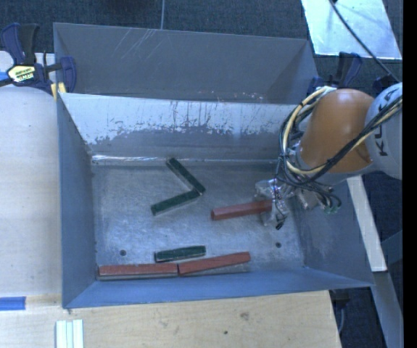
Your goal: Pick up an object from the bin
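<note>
**Bar at the gripper's reach.** A red-brown bar (238,211) lies flat on the floor of the grey metal bin (77,194), toward the floor's 3 o'clock side. Its long axis runs nearly along the 9-to-3 line, with the 9 o'clock end a touch closer to the front wall.

The gripper (275,207) is down at the bar's 3 o'clock end, touching it or just beside it. Whether it is clenched on the bar or released cannot be told from this view. Above it, at about 2 o'clock, sits the arm's orange cover (339,133), looped with cables.

The whole length of the bar stretches away from the gripper toward 9 o'clock. A hold at this end would likely leave the far end free to droop or swing on the lift, while a hold nearer the middle would call for a shift toward 9 o'clock.

Well apart at 9 to 10 o'clock, a pair of dark green sticks (178,203) meet in a corner. Along the front wall at 7 o'clock lie a short dark green bar (180,253) and two red-brown bars (139,270) set end to end.
</note>
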Action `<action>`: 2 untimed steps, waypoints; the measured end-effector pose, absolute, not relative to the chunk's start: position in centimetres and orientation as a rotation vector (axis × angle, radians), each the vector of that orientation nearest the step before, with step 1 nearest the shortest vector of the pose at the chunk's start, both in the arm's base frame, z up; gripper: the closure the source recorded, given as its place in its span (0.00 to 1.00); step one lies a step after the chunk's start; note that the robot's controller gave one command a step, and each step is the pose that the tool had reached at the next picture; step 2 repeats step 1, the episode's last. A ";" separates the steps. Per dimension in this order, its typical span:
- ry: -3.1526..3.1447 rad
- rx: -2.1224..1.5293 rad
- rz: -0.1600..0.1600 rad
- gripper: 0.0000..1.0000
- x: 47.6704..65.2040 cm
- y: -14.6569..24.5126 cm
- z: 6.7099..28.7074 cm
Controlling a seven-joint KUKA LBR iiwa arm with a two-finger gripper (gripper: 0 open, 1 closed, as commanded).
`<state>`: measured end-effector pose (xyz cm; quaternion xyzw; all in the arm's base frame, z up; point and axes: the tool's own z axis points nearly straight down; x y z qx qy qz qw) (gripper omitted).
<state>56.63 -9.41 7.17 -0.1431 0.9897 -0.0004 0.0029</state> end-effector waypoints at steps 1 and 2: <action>3.096 -0.455 -0.008 1.00 57.1 -11.2 23.4; 3.096 -0.455 -0.008 1.00 57.1 -11.2 23.4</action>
